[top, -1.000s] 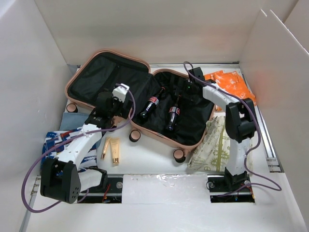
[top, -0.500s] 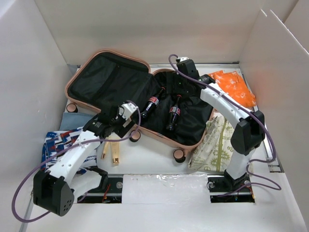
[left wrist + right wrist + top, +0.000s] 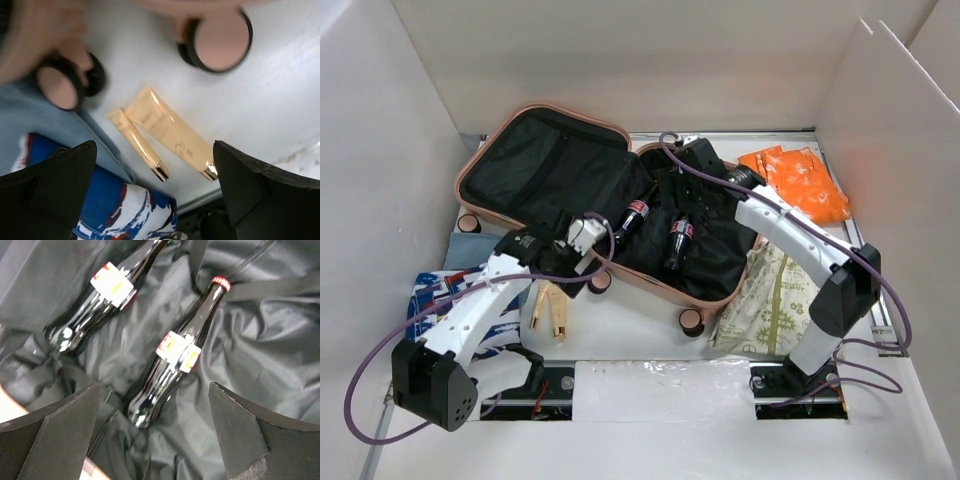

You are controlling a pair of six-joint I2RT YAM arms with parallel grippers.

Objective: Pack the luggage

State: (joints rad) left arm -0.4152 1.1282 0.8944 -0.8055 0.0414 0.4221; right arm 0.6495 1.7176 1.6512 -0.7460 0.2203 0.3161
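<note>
Left end effector, spread, hangs over two gold tubes. Right end effector, spread, hovers over bottles in the luggage.

**Left tool hanging open over two gold tubes**

The left tool is hanging above the white surface. Its two black fingers are standing wide apart at the lower corners, gripping nothing. Under the gap, a wide cream-gold tube and a thin gold tube are lying side by side, their shiny caps pointing toward the bottom edge. A black wheel with a pink hub is showing at upper right, and a second wheel at left, both below the blurred pink shell of the luggage. A pale blue cloth is lying just beside the thin tube. A blue, red and white patterned fabric is lying at lower left.
</note>
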